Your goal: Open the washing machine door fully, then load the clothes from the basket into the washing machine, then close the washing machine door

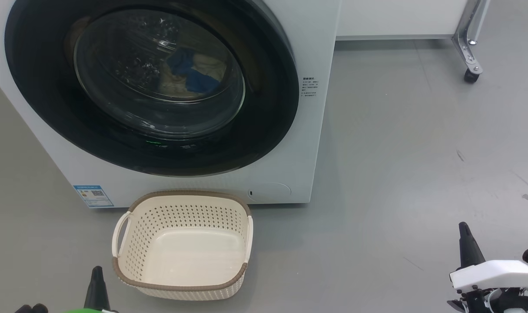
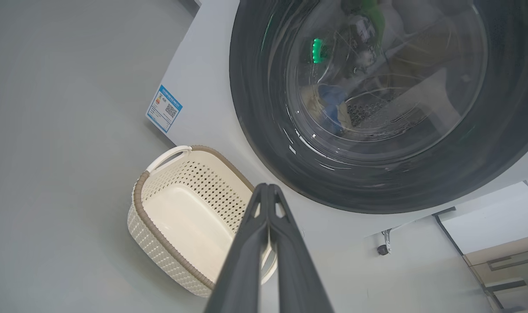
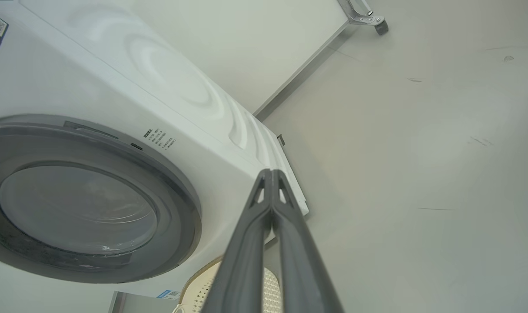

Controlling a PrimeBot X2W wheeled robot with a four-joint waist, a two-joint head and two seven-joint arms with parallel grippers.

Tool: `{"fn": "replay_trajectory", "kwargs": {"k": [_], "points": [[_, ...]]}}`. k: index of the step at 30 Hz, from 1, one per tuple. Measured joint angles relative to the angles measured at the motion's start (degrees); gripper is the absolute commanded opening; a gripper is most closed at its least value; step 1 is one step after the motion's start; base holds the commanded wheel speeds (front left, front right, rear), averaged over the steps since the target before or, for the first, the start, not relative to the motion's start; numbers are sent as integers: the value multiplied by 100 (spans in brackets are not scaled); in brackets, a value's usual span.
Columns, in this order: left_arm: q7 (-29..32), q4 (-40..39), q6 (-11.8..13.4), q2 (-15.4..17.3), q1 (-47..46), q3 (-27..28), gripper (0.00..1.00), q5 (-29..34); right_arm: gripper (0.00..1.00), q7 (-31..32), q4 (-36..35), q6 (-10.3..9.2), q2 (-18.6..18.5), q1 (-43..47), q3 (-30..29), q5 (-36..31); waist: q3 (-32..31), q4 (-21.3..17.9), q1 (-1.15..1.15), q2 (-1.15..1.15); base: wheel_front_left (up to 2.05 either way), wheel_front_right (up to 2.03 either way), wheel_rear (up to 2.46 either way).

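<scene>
Head view, basket [image 1: 182, 216] before washing machine [image 1: 317, 48], castor [image 1: 471, 76]

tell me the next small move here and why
Probably nothing more than backing away, since the job looks done: the washing machine door looks shut, the clothes show behind its glass, the basket is empty, and the left gripper and right gripper are shut and touch nothing.
</scene>
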Motion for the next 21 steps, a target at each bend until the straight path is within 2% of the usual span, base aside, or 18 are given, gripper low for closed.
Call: {"fn": "replay_trajectory", "kwargs": {"k": [21], "points": [[404, 73, -109, 40, -172, 256, 0, -1560, 0, 422, 1, -1, 70, -170, -185, 1545, -14, -64, 0, 0, 0, 0, 0]]}}
